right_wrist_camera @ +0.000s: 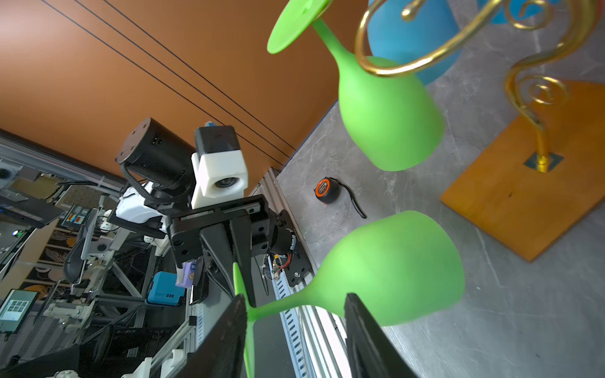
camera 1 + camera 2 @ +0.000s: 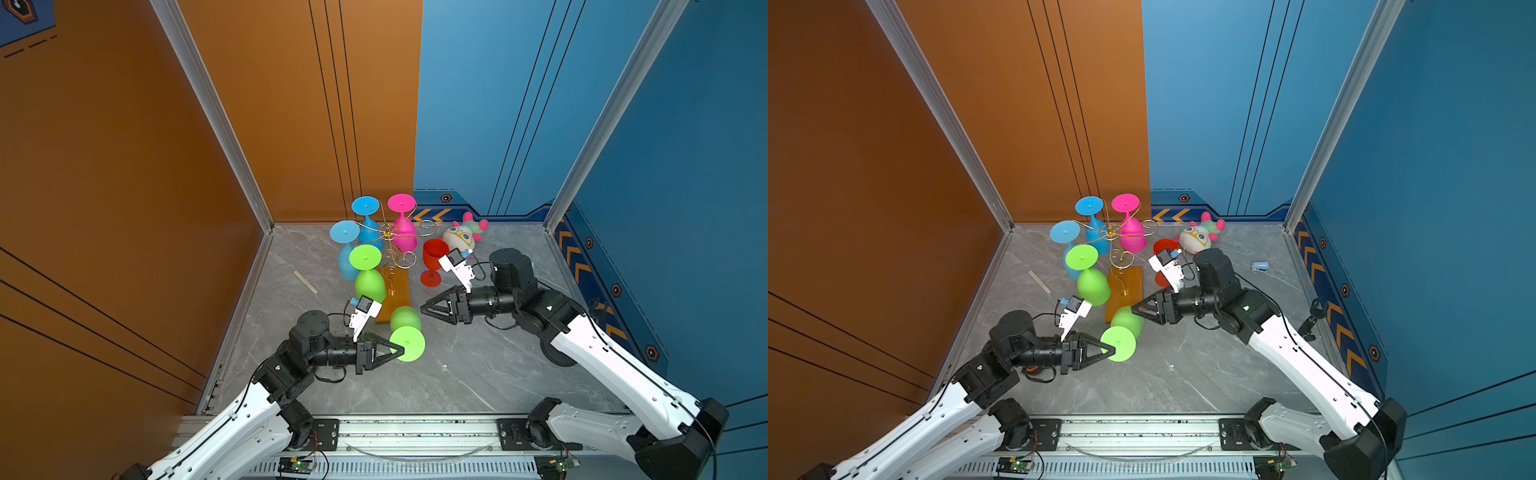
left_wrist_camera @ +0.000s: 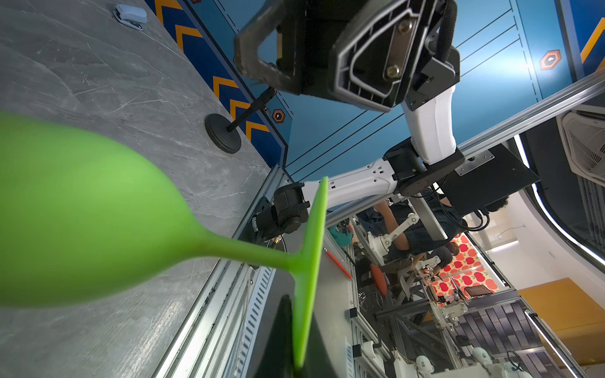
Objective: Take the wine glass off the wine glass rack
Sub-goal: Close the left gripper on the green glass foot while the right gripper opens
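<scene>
Left tool grips the green glass by its foot, clear of the rack; right tool gapes beside the bowl. Next, I reckon: lower it gently onto the desk.

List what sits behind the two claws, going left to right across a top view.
Wooden stick → hanging green wine glass → pink wine glass → red wine glass → plush toy
</scene>
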You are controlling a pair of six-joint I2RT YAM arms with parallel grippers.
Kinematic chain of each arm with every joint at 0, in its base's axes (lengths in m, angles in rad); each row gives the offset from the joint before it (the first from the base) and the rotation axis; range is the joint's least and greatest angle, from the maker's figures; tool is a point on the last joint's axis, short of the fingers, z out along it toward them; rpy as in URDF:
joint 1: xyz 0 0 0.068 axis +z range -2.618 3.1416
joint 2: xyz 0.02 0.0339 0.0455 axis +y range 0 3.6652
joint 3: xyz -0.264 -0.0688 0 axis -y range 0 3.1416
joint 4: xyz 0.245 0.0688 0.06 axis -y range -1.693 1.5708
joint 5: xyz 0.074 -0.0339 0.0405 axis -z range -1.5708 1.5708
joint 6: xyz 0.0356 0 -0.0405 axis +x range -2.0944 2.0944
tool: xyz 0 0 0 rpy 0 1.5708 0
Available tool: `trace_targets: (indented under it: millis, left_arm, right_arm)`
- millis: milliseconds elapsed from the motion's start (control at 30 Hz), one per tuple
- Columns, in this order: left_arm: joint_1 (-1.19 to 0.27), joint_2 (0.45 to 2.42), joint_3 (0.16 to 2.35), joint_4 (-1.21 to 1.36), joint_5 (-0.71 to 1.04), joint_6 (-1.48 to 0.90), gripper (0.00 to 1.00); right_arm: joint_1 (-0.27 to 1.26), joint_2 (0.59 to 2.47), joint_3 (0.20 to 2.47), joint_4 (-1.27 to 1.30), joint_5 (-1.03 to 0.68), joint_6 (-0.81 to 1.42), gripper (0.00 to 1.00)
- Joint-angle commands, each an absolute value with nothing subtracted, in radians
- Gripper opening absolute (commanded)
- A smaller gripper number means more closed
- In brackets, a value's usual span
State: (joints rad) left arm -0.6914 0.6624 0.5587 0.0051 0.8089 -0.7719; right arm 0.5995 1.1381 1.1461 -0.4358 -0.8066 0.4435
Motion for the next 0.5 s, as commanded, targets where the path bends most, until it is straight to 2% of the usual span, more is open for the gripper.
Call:
trace_targets:
  millis: [0,200,300,467]
  left_arm:
    - [-0.719,0.646,0.556,-0.045,0.772,-0.629,0.00]
    - [-0.825,0.610,0.548,-0.109,0.632,-0.443,0.00]
    - [-0.895,0.628,0.581,-0.221,0.534,-0.332,0.00]
    - [-1.001,0.706,0.661,-0.386,0.428,-0.166,0.00]
  right_arm:
    - [0.541,1.142,1.182,-0.536,-0.759,0.449,0.55]
    - [0.460,1.182,1.180,-0.615,-0.697,0.474,0.61]
    - [0.442,1.197,1.180,-0.627,-0.684,0.488,0.67]
    - [0.417,1.216,1.186,-0.634,-0.683,0.505,0.68]
